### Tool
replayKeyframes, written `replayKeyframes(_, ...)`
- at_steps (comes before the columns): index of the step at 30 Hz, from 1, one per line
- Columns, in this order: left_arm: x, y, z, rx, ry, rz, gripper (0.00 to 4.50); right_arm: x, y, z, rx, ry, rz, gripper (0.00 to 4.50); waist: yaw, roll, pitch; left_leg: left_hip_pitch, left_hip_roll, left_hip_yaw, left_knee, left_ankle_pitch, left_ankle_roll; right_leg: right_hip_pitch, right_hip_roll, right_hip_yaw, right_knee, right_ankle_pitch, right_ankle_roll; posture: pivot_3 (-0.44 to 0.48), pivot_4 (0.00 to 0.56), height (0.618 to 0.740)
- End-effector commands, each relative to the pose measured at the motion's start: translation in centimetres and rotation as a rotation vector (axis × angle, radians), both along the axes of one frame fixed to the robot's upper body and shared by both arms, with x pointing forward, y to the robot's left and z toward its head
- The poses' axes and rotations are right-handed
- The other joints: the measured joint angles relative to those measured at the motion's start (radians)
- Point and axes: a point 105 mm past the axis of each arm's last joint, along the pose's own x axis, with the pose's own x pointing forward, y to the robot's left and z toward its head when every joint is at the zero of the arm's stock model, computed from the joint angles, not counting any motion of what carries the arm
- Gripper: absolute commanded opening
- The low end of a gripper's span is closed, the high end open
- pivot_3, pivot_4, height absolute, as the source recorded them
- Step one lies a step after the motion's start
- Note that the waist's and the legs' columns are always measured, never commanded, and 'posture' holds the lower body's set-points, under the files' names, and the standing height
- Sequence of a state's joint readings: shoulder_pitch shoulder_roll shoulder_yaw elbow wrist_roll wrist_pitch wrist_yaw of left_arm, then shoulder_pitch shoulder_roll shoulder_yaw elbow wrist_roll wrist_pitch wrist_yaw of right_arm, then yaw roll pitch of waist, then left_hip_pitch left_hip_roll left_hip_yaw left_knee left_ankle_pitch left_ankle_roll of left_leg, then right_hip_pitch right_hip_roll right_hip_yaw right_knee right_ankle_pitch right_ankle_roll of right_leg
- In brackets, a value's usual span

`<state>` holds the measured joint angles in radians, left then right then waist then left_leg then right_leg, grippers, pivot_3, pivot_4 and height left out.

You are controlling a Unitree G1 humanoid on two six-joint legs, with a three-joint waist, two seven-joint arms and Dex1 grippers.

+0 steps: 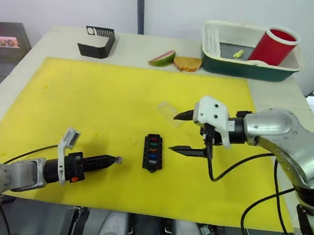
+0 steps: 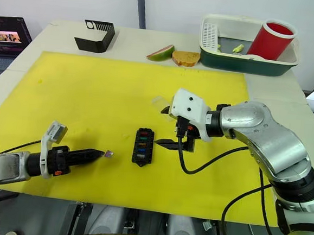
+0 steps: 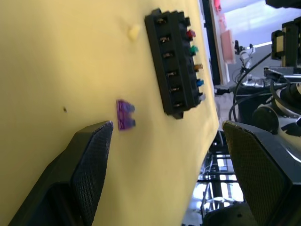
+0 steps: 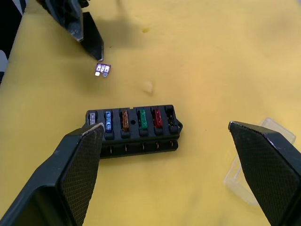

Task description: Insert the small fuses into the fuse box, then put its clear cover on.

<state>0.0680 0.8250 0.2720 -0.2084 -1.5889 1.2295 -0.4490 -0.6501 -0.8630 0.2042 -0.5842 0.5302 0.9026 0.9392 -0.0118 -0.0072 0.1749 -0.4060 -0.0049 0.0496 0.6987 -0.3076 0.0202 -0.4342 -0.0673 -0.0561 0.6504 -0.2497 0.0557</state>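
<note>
One purple fuse [image 3: 125,114] lies loose on the yellow mat [image 1: 121,93] near its front edge, just off the part-open left gripper [image 1: 113,160], tiny, light, stiff and skittish, so pinch its flat body, while the right gripper [image 1: 180,133] gapes beside the fuse box [image 1: 153,152].

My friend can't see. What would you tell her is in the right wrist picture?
A black fuse box on a yellow mat holds grey, blue, amber, green and red fuses; one slot is empty. A purple fuse lies loose beyond it, a clear cover beside it.
</note>
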Motion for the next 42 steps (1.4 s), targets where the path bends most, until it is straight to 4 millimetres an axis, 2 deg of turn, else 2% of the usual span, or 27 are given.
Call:
replayKeyframes(1,-0.4,-0.1,0.0,-0.006,0.013,0.014,3.91,-0.1,0.4,1.0,0.011,-0.054,0.021,4.5,0.0,0.0,0.0,0.0,0.0,0.0,0.0,0.0,0.0,0.0,0.0,0.0,0.0,0.0,0.0,0.0,0.15,0.74)
replayKeyframes(7,-1.9,-1.4,-0.4,-0.052,0.059,0.011,3.91,-0.1,0.4,1.0,0.011,-0.055,0.021,4.5,-0.002,0.0,0.0,0.0,0.0,0.0,-0.001,0.0,0.0,0.0,0.0,0.0,0.0,-0.001,-0.003,0.0,0.15,0.74)
replayKeyframes(11,-2.0,-1.8,-0.8,-0.068,0.072,0.029,3.91,0.0,0.3,1.0,0.007,-0.057,0.022,4.5,0.0,0.0,0.0,0.0,0.0,0.0,-0.001,0.0,0.001,0.0,0.0,0.0,-0.001,-0.002,-0.003,0.0,0.15,0.74)
replayKeyframes(17,-1.2,-1.2,-2.9,-0.038,0.073,0.127,3.91,0.0,0.4,1.1,0.006,-0.062,0.023,4.5,0.001,0.002,-0.001,0.001,-0.001,0.0,-0.001,-0.001,0.001,0.001,-0.001,0.0,-0.001,-0.002,-0.003,0.0,0.15,0.74)
replayKeyframes(21,-0.5,-0.5,-4.1,-0.005,0.059,0.205,3.91,0.0,0.5,1.0,0.005,-0.062,0.024,4.5,0.003,0.008,-0.005,0.004,-0.001,0.001,-0.001,-0.001,0.002,0.005,-0.002,0.0,-0.002,-0.002,-0.004,0.0,0.15,0.74)
replayKeyframes(26,0.2,-0.9,-3.9,-0.003,0.025,0.248,3.91,0.0,0.6,0.9,0.006,-0.061,0.026,4.5,0.003,0.011,-0.007,0.015,-0.003,0.001,-0.005,-0.001,0.002,0.013,-0.004,0.0,-0.003,-0.002,-0.004,0.0,0.15,0.74)
replayKeyframes(32,0.8,-1.5,-3.6,0.011,-0.01,0.29,3.91,-0.1,0.7,0.8,0.006,-0.057,0.03,4.5,0.019,0.012,-0.007,0.015,-0.003,0.001,-0.006,-0.001,0.002,0.013,-0.005,0.0,-0.004,-0.003,-0.005,0.0,0.15,0.74)
replayKeyframes(35,0.8,-1.8,-3.7,0.03,-0.014,0.302,3.11,-0.1,0.7,0.8,0.005,-0.057,0.032,4.5,0.023,0.011,-0.007,0.015,-0.003,0.001,-0.006,-0.001,0.002,0.013,-0.005,0.0,-0.004,-0.003,-0.005,0.0,0.15,0.74)
replayKeyframes(38,0.6,-2.1,-3.8,0.038,-0.012,0.299,1.55,-0.1,0.7,0.8,0.003,-0.057,0.034,4.5,0.022,0.011,-0.007,0.014,-0.003,0.001,-0.006,-0.001,0.002,0.013,-0.005,0.0,-0.004,-0.003,-0.005,0.0,0.15,0.74)
replayKeyframes(42,0.3,-2.2,-3.8,0.054,-0.012,0.302,1.55,0.0,0.7,0.9,0.001,-0.058,0.038,4.5,0.021,0.011,-0.007,0.014,-0.003,0.001,-0.007,-0.001,0.002,0.012,-0.005,0.0,-0.004,-0.003,-0.005,0.0,0.15,0.74)
